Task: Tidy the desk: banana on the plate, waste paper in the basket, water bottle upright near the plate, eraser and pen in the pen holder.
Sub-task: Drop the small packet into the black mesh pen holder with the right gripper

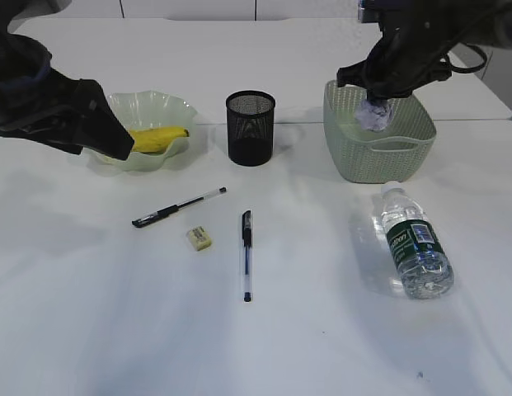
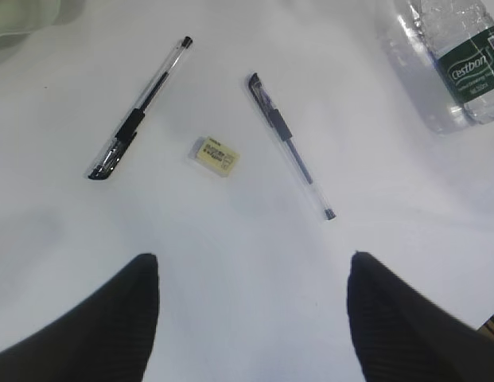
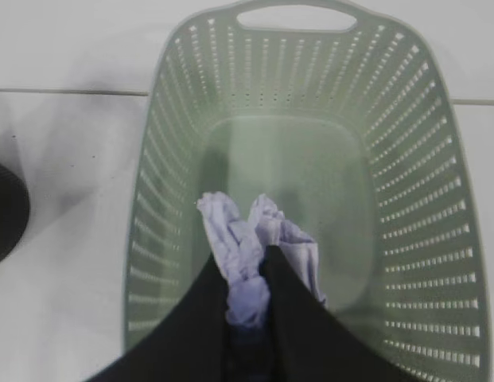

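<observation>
My right gripper is shut on the waste paper, a lilac-white crumpled wad, held above the inside of the sage-green basket. The banana lies in the pale-green plate. My left gripper is open with nothing between its fingers, hanging over the desk beside the plate. Two pens and the cream eraser lie flat on the desk. The water bottle lies on its side at the right. The black mesh pen holder stands at the back centre.
The left arm's dark body hides part of the plate's left rim. The basket's cut-out handle shows at the top of the right wrist view. In the left wrist view the eraser sits between the two pens.
</observation>
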